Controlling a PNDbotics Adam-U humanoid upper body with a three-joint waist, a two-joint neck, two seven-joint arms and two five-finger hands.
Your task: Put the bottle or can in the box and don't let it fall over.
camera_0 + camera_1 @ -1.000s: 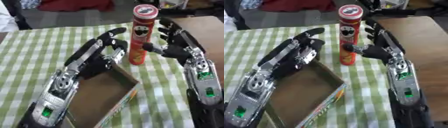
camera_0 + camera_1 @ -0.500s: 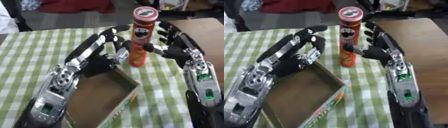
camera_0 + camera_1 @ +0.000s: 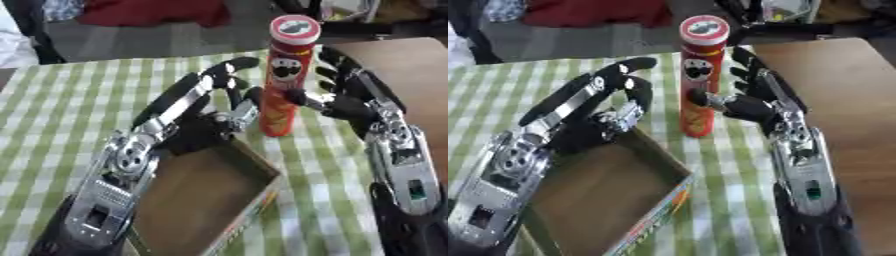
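Standing upright on the green-checked tablecloth (image 3: pixel 79 100), the tall red crisps can (image 3: pixel 284 80) sat just beyond the far corner of the open cardboard box (image 3: pixel 206 200), outside it. The robot's left hand (image 3: pixel 206 107) reached over the box's far edge with its fingers loosely curved, their tips close beside the can's left side; whether they touched it could not be told. The right hand (image 3: pixel 741 102) flanked the can from the other side, fingers extended behind it and the thumb tip against the can's middle, nothing gripped. Bare wooden tabletop (image 3: pixel 842 100) lay to the right.
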